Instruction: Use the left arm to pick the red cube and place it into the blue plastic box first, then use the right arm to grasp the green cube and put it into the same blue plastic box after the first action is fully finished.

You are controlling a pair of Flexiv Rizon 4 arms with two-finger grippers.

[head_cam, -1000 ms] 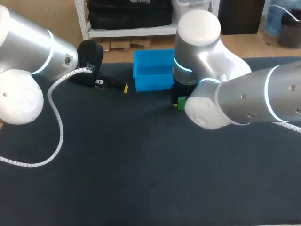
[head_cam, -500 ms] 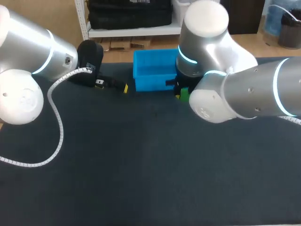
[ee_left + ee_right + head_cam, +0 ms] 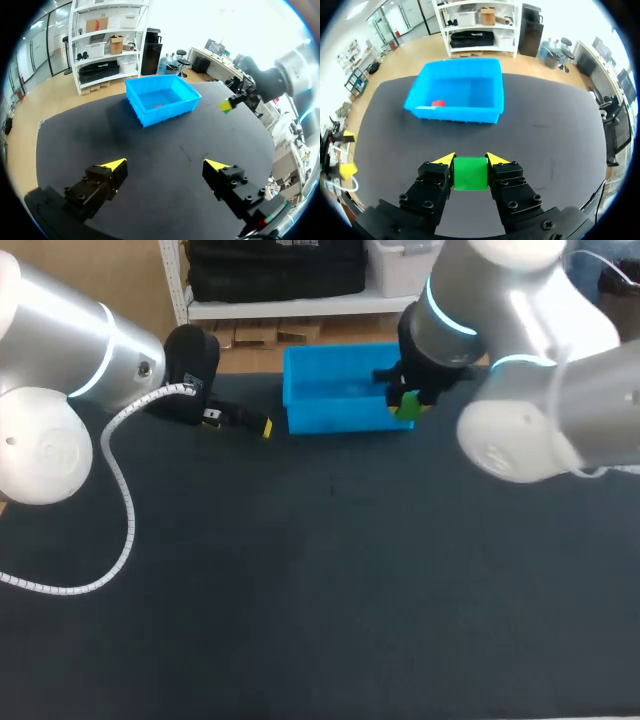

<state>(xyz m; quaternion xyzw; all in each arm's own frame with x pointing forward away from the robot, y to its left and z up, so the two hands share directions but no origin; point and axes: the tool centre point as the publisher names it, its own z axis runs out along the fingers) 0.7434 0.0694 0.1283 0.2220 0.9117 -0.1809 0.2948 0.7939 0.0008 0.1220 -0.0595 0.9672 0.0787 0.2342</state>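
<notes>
Right wrist view shows right tool (image 3: 470,160) clamped on green cube (image 3: 470,173), blue box (image 3: 455,114) at twelve o'clock; best clear its rim before releasing.

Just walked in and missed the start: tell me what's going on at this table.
The right gripper is shut on the green cube, holding it lifted just short of the blue plastic box. The red cube already lies inside that box, so the first step looks done. The left gripper is open and empty, back from the box.
</notes>
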